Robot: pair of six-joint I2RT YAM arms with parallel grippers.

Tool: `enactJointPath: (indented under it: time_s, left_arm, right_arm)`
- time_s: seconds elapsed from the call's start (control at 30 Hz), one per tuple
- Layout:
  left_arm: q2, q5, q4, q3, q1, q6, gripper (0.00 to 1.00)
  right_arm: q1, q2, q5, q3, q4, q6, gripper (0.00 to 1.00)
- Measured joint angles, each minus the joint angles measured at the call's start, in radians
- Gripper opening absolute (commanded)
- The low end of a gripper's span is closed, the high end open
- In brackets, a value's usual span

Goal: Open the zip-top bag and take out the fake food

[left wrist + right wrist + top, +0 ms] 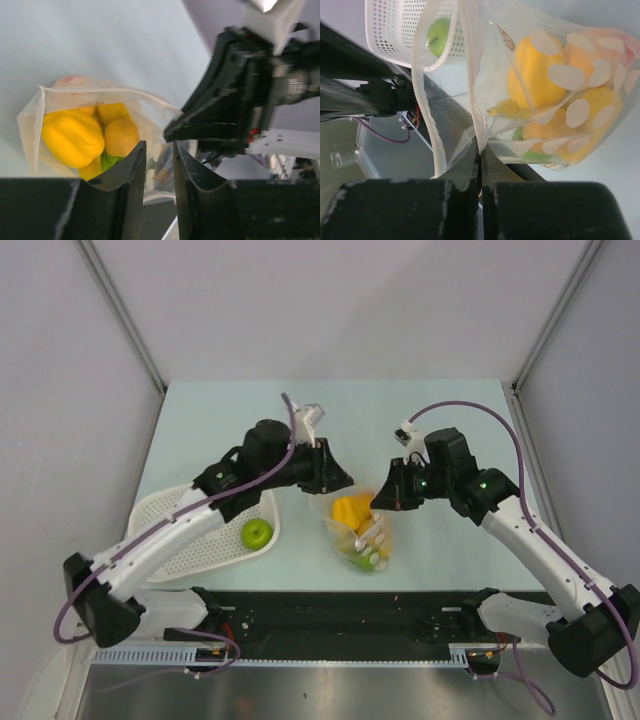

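Note:
The zip-top bag (366, 540) hangs in the middle near the front edge, its mouth held open and facing up. Inside is the fake food (351, 510): yellow and orange pieces with green below. In the left wrist view I look down into the bag (33, 125) at a yellow piece (72, 137). My left gripper (159, 152) sits at the bag's near rim, jaws a narrow gap apart, clear film showing in the gap. My right gripper (481, 150) is shut on the bag's edge (476, 100), and the food (535, 65) shows through the spotted film.
A white perforated basket (180, 540) stands at the front left with a green apple (257, 532) in it; it also shows in the right wrist view (395, 30). A black rail (340, 610) runs along the near edge. Grey walls enclose the table.

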Motion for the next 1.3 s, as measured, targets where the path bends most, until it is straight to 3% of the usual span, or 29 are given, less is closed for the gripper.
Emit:
enactJointPath:
  time_s: [0.13, 0.33, 0.7, 0.8, 0.93, 1.3]
  left_arm:
    - [0.147, -0.014, -0.078, 0.063, -0.042, 0.090, 0.26]
    - [0.226, -0.027, -0.124, 0.064, -0.079, 0.154, 0.23]
    - [0.344, -0.040, -0.061, 0.018, -0.146, 0.163, 0.33]
    - [0.374, -0.039, -0.038, 0.013, -0.161, 0.161, 0.37]
    - [0.419, -0.040, 0.000, 0.013, -0.178, 0.154, 0.52]
    - [0.513, -0.060, 0.053, 0.015, -0.216, 0.133, 0.77]
  right_arm:
    - [0.002, 0.000, 0.007, -0.004, 0.008, 0.028, 0.00]
    - [0.006, -0.008, 0.011, -0.032, 0.037, 0.066, 0.00]
    - [0.003, -0.053, 0.027, -0.063, 0.043, 0.108, 0.00]
    - [-0.004, -0.077, 0.040, -0.066, 0.032, 0.114, 0.00]
    - [-0.031, -0.109, 0.043, -0.072, -0.003, 0.114, 0.00]
    - [-0.099, -0.174, 0.019, -0.140, -0.033, 0.114, 0.00]
